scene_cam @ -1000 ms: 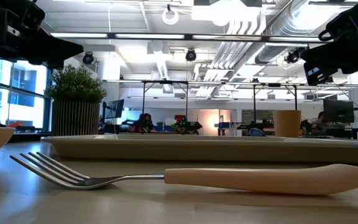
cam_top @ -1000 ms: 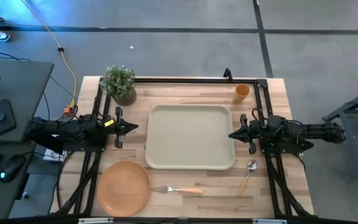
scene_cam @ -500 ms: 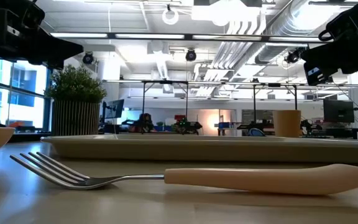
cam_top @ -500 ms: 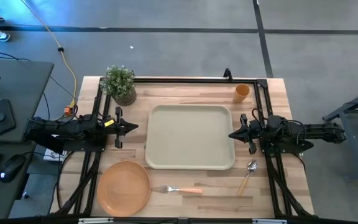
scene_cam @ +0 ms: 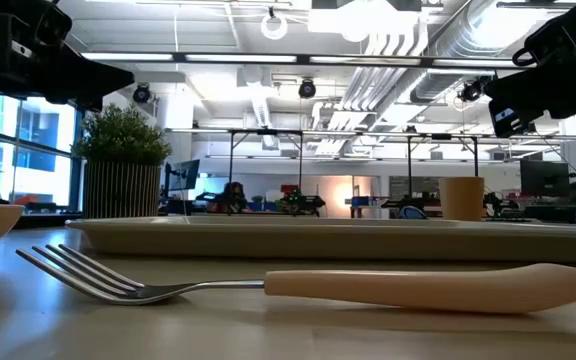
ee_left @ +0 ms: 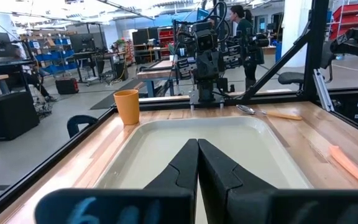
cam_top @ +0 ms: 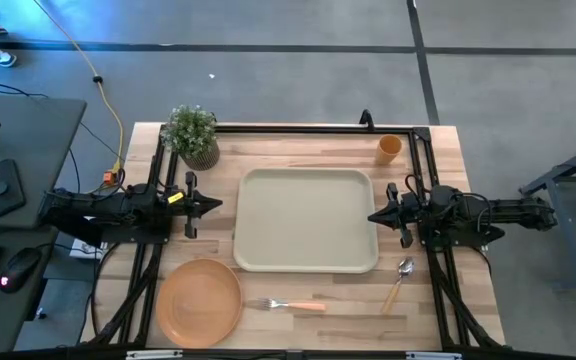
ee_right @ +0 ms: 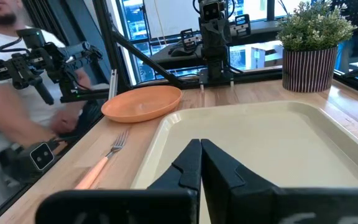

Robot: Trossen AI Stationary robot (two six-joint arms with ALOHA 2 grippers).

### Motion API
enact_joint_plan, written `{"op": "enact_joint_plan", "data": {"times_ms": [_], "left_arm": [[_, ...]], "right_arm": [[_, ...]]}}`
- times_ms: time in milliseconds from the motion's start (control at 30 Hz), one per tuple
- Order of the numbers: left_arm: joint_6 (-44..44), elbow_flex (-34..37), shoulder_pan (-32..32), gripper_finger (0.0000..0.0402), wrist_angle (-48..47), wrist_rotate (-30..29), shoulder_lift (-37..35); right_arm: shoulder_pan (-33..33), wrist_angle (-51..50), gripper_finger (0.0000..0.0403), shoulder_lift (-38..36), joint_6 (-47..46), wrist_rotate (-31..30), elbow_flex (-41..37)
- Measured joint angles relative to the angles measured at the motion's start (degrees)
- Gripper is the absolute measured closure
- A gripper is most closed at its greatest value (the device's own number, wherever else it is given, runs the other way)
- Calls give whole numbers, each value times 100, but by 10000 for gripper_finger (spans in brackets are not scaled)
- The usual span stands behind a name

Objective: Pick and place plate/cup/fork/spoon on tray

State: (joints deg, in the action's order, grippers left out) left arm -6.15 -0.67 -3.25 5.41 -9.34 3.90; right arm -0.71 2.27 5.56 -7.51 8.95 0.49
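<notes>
The beige tray [cam_top: 306, 219] lies in the table's middle. The orange plate [cam_top: 199, 300] rests on the table near the front left. The fork [cam_top: 290, 305] lies right of the plate, tines toward it. The spoon [cam_top: 400, 279] lies on the table at the front right. The orange cup [cam_top: 389, 149] stands upright at the far right. My left gripper [cam_top: 218, 206] is shut and empty, left of the tray. My right gripper [cam_top: 372, 216] is shut and empty, at the tray's right rim.
A potted plant [cam_top: 193, 135] stands at the far left corner. A black frame [cam_top: 298, 128] runs along the table's far edge and sides. A person [ee_right: 17, 74] shows beyond the table in the right wrist view.
</notes>
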Motion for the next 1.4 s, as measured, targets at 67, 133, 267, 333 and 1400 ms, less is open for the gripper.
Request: {"op": "enact_joint_plan", "data": {"times_ms": [67, 133, 267, 333, 1400], "left_arm": [[0, -2, 0, 401, -2, 2, 0], [0, -2, 0, 401, -2, 2, 0], [0, -2, 0, 401, 0, 1, 0], [0, 0, 0, 401, 0, 0, 0], [-654, -2, -1, 401, 780, -22, 2]], "right_arm": [[0, 2, 402, 0, 0, 0, 0], [0, 1, 402, 2, 0, 0, -2], [0, -1, 402, 2, 0, 0, -2], [0, 1, 402, 2, 0, -1, -1], [0, -82, 402, 44, 2, -30, 20]]}}
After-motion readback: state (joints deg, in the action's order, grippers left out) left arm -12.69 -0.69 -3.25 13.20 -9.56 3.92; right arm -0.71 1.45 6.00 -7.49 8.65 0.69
